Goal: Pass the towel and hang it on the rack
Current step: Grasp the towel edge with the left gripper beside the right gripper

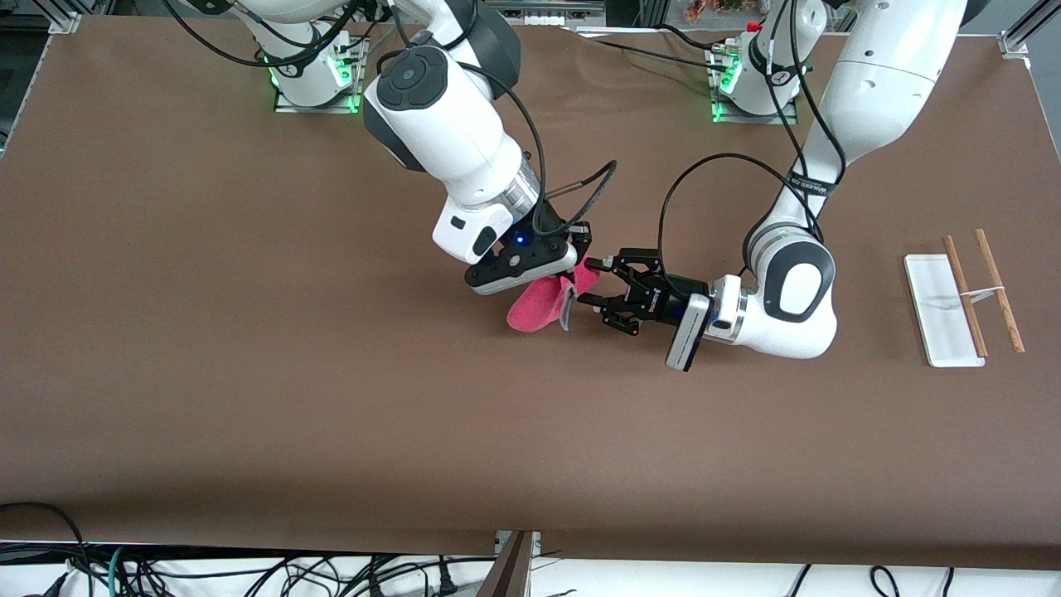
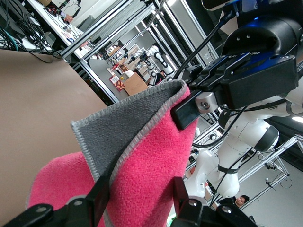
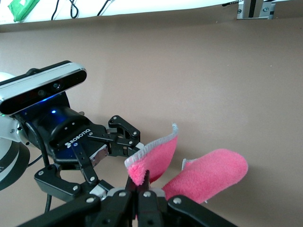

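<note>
Mid-frame, the right gripper (image 1: 580, 249) pinches the bright pink-red fleece towel (image 1: 543, 303) while the left gripper (image 1: 598, 286) straddles it with fingers spread, and an early release risks dropping it well short of the wooden-rod rack (image 1: 966, 303) at right.

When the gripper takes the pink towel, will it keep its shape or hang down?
The towel probably hangs: pinched by the right gripper, it droops and folds over itself. Its fleecy face looks grippy, so the open left gripper, fingers either side of one edge, should hold it. It seems light.
</note>
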